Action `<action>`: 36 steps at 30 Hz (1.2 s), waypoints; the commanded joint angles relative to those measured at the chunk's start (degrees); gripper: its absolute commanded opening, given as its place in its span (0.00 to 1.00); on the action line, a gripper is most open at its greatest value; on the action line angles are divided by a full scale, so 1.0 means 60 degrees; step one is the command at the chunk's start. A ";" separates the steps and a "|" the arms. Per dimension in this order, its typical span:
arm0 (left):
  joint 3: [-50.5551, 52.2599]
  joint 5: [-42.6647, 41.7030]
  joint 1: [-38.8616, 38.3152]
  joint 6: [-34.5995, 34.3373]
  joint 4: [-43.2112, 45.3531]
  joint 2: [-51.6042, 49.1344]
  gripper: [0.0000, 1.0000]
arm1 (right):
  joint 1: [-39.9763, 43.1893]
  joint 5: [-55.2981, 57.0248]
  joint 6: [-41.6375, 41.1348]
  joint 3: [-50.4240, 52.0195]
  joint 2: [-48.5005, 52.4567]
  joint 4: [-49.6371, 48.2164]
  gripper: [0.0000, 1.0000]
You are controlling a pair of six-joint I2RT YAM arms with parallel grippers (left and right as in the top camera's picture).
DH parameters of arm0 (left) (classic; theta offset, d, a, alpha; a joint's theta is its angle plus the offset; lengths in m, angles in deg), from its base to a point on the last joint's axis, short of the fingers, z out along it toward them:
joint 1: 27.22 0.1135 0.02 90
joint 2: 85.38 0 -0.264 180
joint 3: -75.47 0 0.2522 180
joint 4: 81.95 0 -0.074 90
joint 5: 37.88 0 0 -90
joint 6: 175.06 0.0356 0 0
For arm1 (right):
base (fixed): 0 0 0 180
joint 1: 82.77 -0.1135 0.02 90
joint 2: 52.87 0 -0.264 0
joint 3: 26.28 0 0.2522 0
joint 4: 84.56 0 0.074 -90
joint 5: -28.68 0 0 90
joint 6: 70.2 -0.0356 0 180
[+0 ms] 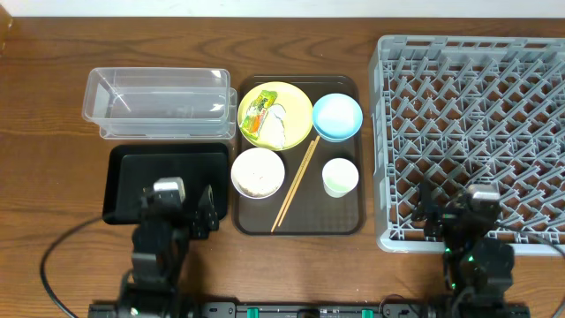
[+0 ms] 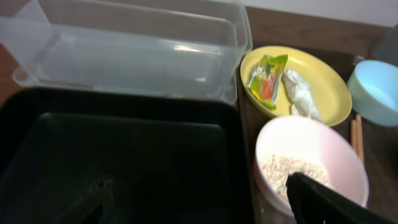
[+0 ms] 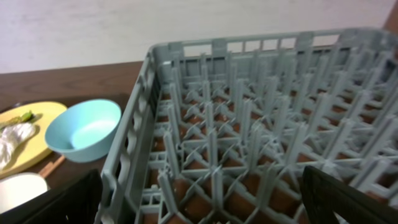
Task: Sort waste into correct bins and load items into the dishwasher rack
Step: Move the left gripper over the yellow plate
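Nearest the base: left hand (image 1: pixel 181 205) hovers over the near edge of the black tray (image 1: pixel 124 161), fingers spread, nothing between them. Right hand (image 1: pixel 468 210) sits over the near edge of the dishwasher rack (image 1: pixel 381 132), fingers likewise wide apart and empty. Each arm looks parked beside its own job: left by the bins, right by the rack.

Middle ground: brown serving tray (image 1: pixel 349 221) lies on the tabletop (image 1: pixel 44 132) between bins and rack, within reach of both arms.
- Its near row holds the white bowl (image 1: pixel 258 171), with rice (image 2: pixel 292 171) in the bottom, and the small white cup (image 1: pixel 340 177).
- The chopsticks (image 1: pixel 296 183) lie slantwise between these two, flat on the tray.

Far row: yellow plate (image 1: pixel 298 99) carries the snack wrapper (image 2: pixel 267 78) with crumpled white paper (image 2: pixel 300 93) just beside it. The light blue bowl (image 1: pixel 337 116) appears empty and stands just to the rack side of the plate.

Farthest on the left: clear container (image 1: pixel 159 97), empty, just beyond the black tray.

Judgement: nothing sorted yet and the rack pegs are bare. Waste rides on the dishes, so it likely has to come off before they are racked. The wrapper is light and flat, so it may be awkward to pinch.
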 commanded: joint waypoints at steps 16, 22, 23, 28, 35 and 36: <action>-0.7100 -0.0947 0.0058 -0.0051 -0.4867 -0.7570 0.89 | -0.0087 0.0350 -0.0080 -0.5315 0.6237 0.3319 0.99; -0.7315 -0.1741 -0.0197 -0.0051 -0.2951 -0.8302 0.89 | -0.0087 0.0357 -0.0073 -0.5329 0.6251 0.3198 0.99; -0.7479 -0.1734 -0.0310 -0.0044 -0.2772 -0.8542 0.89 | -0.0087 0.0357 -0.0073 -0.5329 0.6251 0.3206 0.99; -0.8550 -0.1588 -0.0936 0.0284 -0.2098 -0.9989 0.89 | -0.0087 0.0357 -0.0073 -0.5329 0.6251 0.3202 0.99; -0.8939 -0.1599 -0.1781 0.0306 -0.1009 -1.1989 0.87 | -0.0087 0.0357 -0.0076 -0.5329 0.6251 0.3209 0.99; -0.8939 -0.1599 -0.1916 0.0306 -0.0874 -1.2276 0.86 | -0.0087 0.0357 -0.0076 -0.5329 0.6251 0.3206 0.99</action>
